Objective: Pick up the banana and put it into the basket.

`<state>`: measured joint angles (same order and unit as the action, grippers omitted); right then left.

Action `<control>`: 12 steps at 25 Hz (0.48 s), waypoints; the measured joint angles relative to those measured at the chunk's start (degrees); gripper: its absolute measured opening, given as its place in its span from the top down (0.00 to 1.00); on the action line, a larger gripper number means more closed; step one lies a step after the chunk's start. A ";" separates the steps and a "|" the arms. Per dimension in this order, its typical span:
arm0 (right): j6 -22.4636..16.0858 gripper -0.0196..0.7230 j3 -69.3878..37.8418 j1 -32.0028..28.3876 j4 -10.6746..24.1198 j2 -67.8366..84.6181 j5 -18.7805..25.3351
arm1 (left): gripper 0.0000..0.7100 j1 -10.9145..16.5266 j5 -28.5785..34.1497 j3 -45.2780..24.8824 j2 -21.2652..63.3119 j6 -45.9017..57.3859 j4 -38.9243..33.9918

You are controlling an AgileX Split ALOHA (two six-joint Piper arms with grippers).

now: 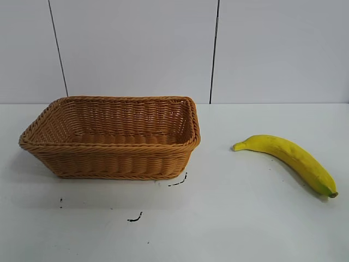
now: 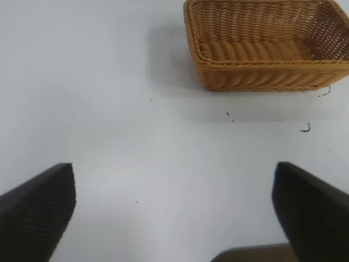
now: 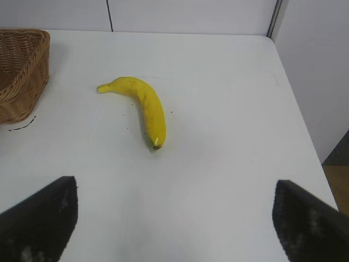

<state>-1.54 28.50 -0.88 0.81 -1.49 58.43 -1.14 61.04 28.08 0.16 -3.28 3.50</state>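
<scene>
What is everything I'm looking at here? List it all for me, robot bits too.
basket: one, tan-orange wicker, on the table's left part in the exterior view, nothing inside it.
banana: one, yellow with a greenish-brown tip, lying on the table right of the basket, apart from it.
table: one, white, with a few small black marks near the basket.
left gripper: one, black fingers open, above bare table, basket ahead.
right gripper: one, black fingers open, above the table, banana ahead.
</scene>
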 joint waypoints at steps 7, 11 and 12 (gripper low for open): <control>0.00 0.04 0.00 0.00 -0.23 0.00 0.00 | 0.02 0.00 0.00 0.00 0.00 0.00 0.00; 0.00 0.04 0.00 0.00 -0.23 -0.07 0.00 | 0.02 0.00 0.00 0.00 0.00 0.00 0.00; -0.06 0.04 0.00 0.00 -0.23 -0.38 0.00 | 0.02 0.00 0.00 0.00 0.00 0.00 0.00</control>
<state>-1.60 28.50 -0.88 0.58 -1.87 58.43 -1.14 61.04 28.08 0.16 -3.28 3.50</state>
